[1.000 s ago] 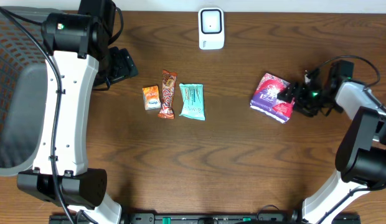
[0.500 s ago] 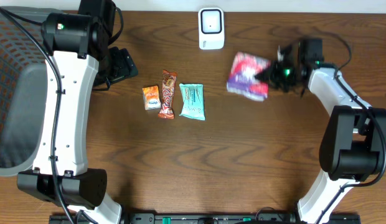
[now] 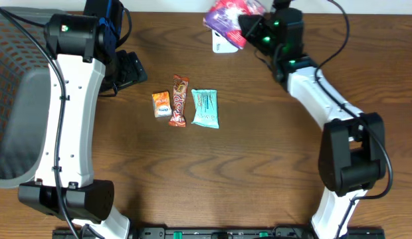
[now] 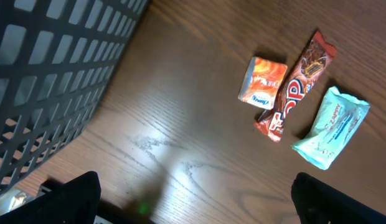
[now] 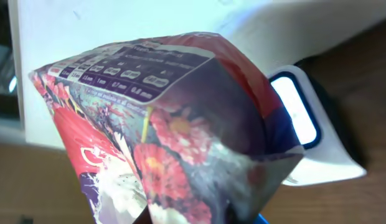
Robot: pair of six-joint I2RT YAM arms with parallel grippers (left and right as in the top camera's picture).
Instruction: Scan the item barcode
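Observation:
The item is a floral red, purple and white packet, lifted off the table at the far edge. My right gripper is shut on its right end. The packet hangs over the white scanner and covers most of it from overhead. In the right wrist view the packet fills the frame, tilted, a printed panel on top, with the scanner's window just behind it. My fingertips are hidden under the packet. My left gripper is open at the far left, and its fingers have nothing between them.
An orange packet, a brown candy bar and a teal packet lie side by side left of centre. A dark mesh basket stands at the table's left edge, close to my left arm.
My right gripper shut on the floral packet at the right side of the table, lifted it and carried it left and back to the scanner. The left arm stayed still.

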